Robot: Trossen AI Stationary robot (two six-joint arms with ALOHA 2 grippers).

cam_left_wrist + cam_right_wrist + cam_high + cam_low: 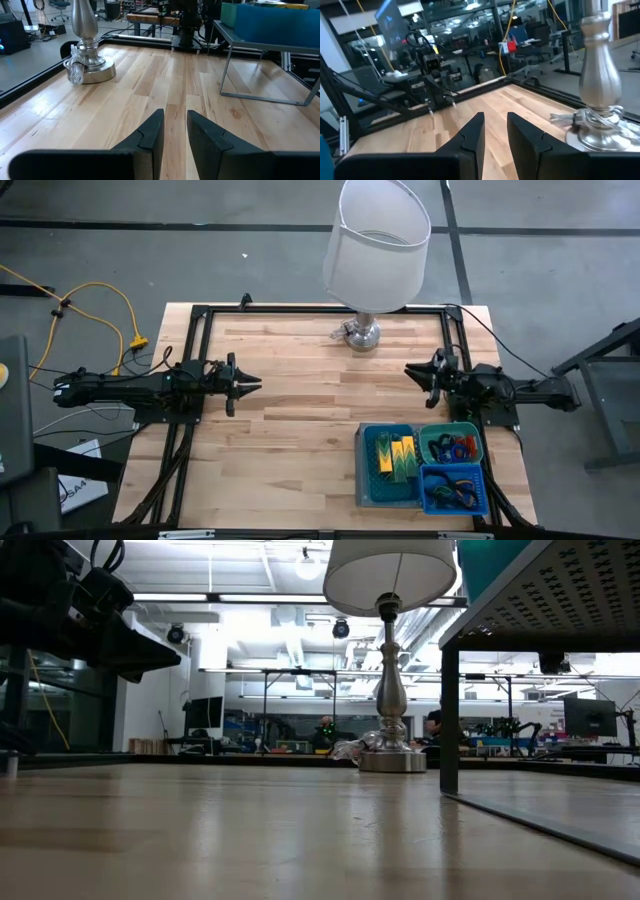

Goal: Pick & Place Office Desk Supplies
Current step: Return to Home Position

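I am homing, left gripper and right gripper empty and barely parted over the desk; bins shelved, only settling remains.

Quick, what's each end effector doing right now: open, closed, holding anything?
Left end effector: slightly open, holding nothing.
Right end effector: slightly open, holding nothing.

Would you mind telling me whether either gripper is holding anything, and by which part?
Nothing is held: the left gripper and the right gripper both show empty gaps between their fingers.
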